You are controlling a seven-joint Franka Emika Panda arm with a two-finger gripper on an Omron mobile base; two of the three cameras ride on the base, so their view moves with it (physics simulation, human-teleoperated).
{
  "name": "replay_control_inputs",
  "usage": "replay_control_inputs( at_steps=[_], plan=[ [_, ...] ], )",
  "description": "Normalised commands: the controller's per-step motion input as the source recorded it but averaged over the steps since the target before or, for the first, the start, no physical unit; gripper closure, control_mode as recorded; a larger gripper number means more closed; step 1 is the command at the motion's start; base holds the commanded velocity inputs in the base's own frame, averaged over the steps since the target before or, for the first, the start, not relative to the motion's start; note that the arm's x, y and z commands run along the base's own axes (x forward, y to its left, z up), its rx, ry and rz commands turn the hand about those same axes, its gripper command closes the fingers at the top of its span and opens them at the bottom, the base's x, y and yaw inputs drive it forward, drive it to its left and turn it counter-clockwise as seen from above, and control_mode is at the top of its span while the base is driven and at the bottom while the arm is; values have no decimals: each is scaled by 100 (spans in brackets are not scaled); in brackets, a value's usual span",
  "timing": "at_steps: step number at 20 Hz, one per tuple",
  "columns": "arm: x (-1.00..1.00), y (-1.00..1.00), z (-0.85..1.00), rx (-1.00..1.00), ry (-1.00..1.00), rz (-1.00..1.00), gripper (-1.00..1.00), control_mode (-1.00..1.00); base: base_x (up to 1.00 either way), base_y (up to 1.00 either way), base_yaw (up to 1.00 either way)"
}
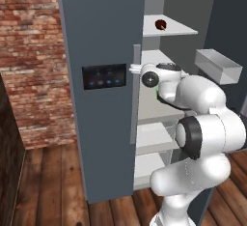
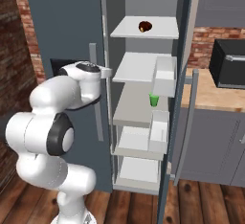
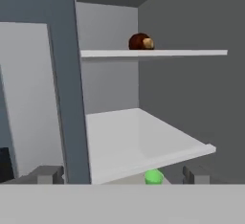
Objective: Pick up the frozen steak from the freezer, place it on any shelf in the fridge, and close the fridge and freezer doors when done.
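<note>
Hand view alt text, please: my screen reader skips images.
The frozen steak sits on a pale shelf high in the open fridge, above a bare shelf; below that shelf's edge peeks a green cup. The gripper is open.

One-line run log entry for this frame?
stage: door shutting | dark red-brown roundish frozen steak: top pale grey fridge shelf | gripper: empty, jaws open | slate-grey freezer door: closed

The white arm folds up from its base, wrist level, its claw (image 3: 119,174) spread wide and empty.
</note>
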Motion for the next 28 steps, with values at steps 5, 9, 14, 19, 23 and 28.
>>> replay_control_inputs(
  at_steps=[5,9,14,19,23,28],
  plan=[
    [-59,14,35,0,0,0,-100,-100,0,0,0],
    [-98,0,37,0,0,0,-100,-100,0,0,0],
    [-100,-1,42,0,0,0,-100,-100,0,0,0],
    [-100,-2,53,0,1,0,-100,-100,0,0,0],
    [-100,-1,62,0,8,0,-100,-100,0,0,0],
    [-100,-3,66,0,9,0,-100,-100,0,0,0]
  ],
)
